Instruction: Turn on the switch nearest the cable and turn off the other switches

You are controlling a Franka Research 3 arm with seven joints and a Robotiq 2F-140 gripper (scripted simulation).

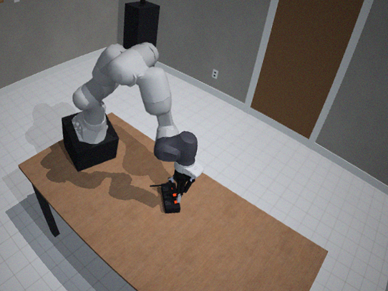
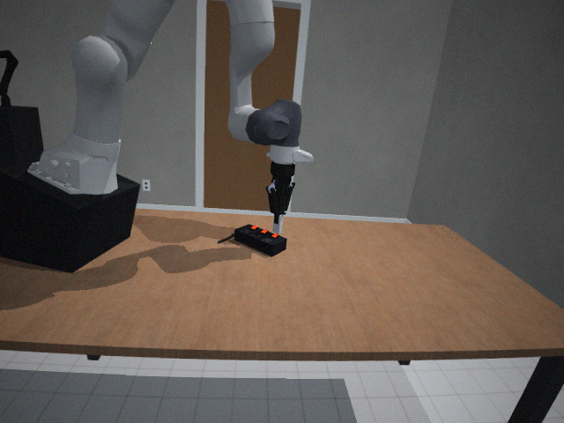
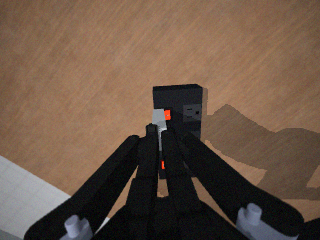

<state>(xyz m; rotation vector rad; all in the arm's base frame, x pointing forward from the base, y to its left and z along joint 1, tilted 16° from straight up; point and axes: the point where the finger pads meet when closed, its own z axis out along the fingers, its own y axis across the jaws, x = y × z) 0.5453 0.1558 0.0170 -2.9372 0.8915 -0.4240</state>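
Three orange switches (image 2: 263,231) run along the black power strip (image 2: 260,240), which lies flat on the counter (image 2: 318,291), its cable (image 2: 225,238) trailing left. Above its right end, farthest from the cable, the hand (image 2: 277,225) points straight down, pinched fully together and holding nothing, its pale tip at the last switch.

the gripper (image 3: 159,131) points down at the table (image 3: 75,75), seen from behind its black linkages. both fingers are fully closed against each other, nothing between them. the pale fingertips sit over the strip (image 3: 177,97), at its left side, next to an orange switch (image 3: 168,115). whether the tips touch the switch cannot be told. a second orange switch (image 3: 163,165) shows in the narrow gap between the fingers, lower down. a socket (image 3: 192,112) lies just right of the upper switch. the strip lies flat on the brown wood. the arm's shadow (image 3: 255,145) falls on the table to the right. a pale floor strip (image 3: 25,195) shows at lower left.
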